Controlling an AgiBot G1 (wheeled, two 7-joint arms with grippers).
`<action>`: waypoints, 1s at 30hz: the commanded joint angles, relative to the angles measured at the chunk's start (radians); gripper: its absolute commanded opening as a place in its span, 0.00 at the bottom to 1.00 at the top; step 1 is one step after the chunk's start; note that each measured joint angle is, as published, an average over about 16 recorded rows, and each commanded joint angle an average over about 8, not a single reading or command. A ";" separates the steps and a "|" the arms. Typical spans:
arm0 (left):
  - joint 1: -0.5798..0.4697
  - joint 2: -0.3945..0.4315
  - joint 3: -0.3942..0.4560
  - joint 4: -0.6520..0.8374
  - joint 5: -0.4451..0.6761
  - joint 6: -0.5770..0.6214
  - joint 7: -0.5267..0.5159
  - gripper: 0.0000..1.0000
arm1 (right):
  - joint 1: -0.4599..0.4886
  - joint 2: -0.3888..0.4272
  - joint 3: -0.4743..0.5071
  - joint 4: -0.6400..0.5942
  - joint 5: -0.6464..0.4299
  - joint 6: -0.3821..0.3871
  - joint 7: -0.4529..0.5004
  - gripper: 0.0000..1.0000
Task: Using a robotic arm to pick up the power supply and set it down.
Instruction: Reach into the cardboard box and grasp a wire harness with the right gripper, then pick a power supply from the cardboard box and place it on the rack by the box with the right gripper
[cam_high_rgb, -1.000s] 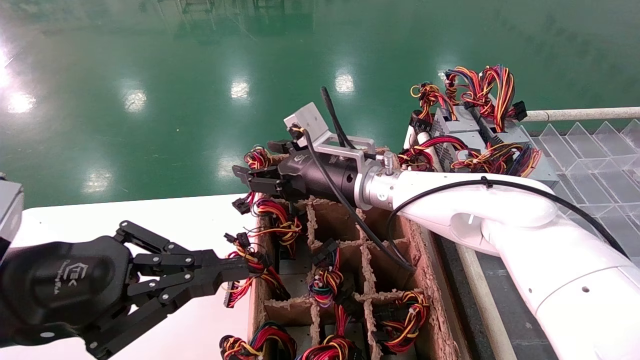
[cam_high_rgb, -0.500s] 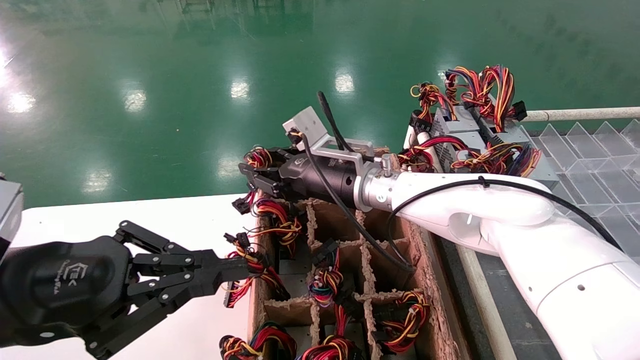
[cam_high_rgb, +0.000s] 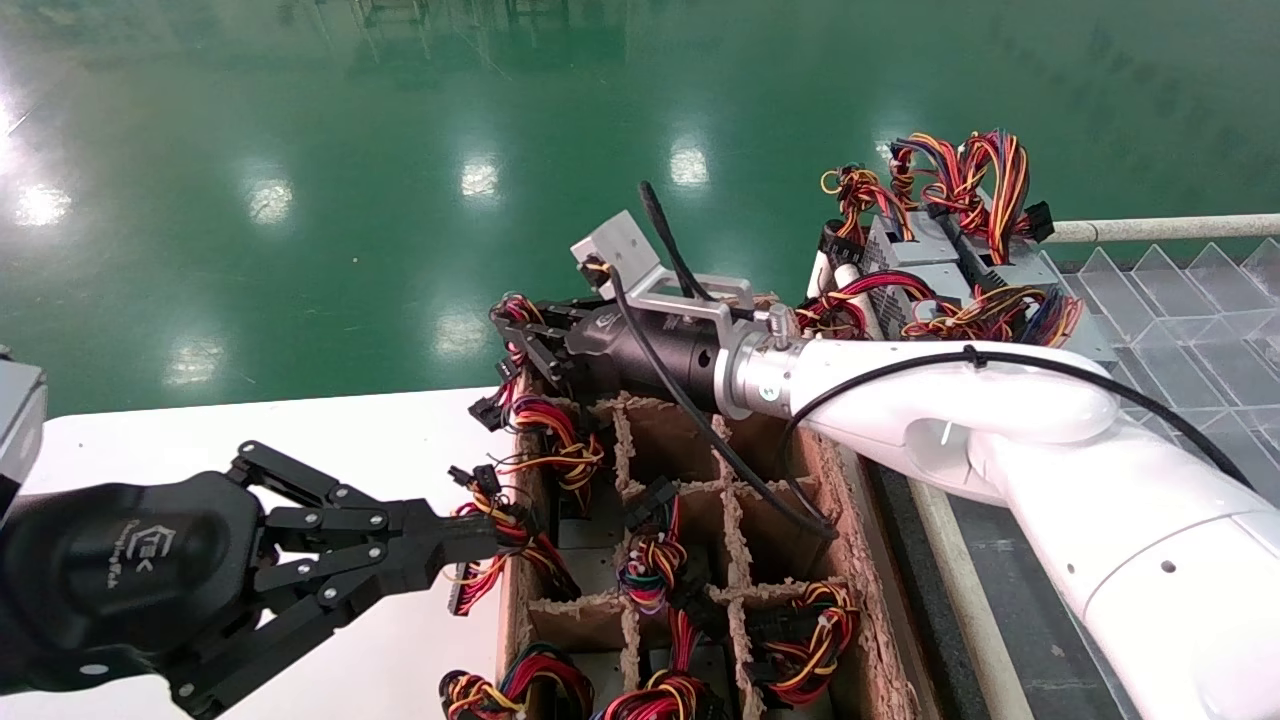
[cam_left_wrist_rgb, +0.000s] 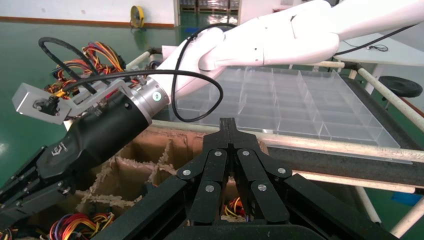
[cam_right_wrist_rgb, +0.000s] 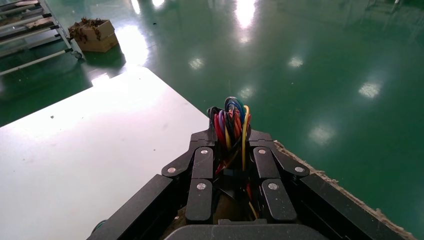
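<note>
My right gripper (cam_high_rgb: 518, 335) reaches over the far left corner of the brown divider box (cam_high_rgb: 868, 560). In the right wrist view its fingers (cam_right_wrist_rgb: 202, 165) are shut on a red-yellow-black wire bundle (cam_right_wrist_rgb: 231, 114) that stands up between them. That bundle (cam_high_rgb: 514, 312) belongs to a power supply whose grey body is hidden down in the corner cell. My left gripper (cam_high_rgb: 478, 541) is held up at the box's left side, shut and empty, with its tips (cam_left_wrist_rgb: 228, 124) close to loose wires.
Several more wire bundles (cam_high_rgb: 650, 570) sit in some of the box's other cells. Grey power supplies (cam_high_rgb: 935, 268) with wires sit at the back right beside a clear divided tray (cam_high_rgb: 1190, 320). A white table (cam_high_rgb: 300, 430) lies to the left, with green floor beyond.
The right gripper's fingers have gone from open to shut on the corner wire bundle, and it has shifted slightly right and away. The left arm has not moved.
</note>
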 joint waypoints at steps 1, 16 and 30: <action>0.000 0.000 0.000 0.000 0.000 0.000 0.000 0.00 | 0.005 0.001 -0.005 -0.004 0.005 -0.002 -0.003 0.00; 0.000 0.000 0.000 0.000 0.000 0.000 0.000 0.00 | 0.163 0.164 0.026 0.235 -0.005 -0.037 -0.024 0.00; 0.000 0.000 0.000 0.000 0.000 0.000 0.000 0.00 | 0.392 0.541 0.019 0.796 -0.194 -0.019 0.196 0.00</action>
